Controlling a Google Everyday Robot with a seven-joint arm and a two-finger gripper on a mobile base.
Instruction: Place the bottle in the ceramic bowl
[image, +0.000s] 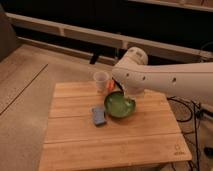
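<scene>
The bottle (101, 80) looks light, thin-walled and a little slick, so it is likely to tip or skid if nudged. A grasp across its middle from the side seems safest. It stands upright on the wooden surface (75, 140), just beyond the ceramic bowl (120, 105) and to its left as seen, apart from it. The gripper (125, 94) hangs over the bowl's far rim, mostly hidden under the white arm (160, 80). Its jaws are together and empty, near the bottle but not touching it.

end effector (122, 93) shut by bowl (120, 107); bottle (101, 80) adj.
</scene>
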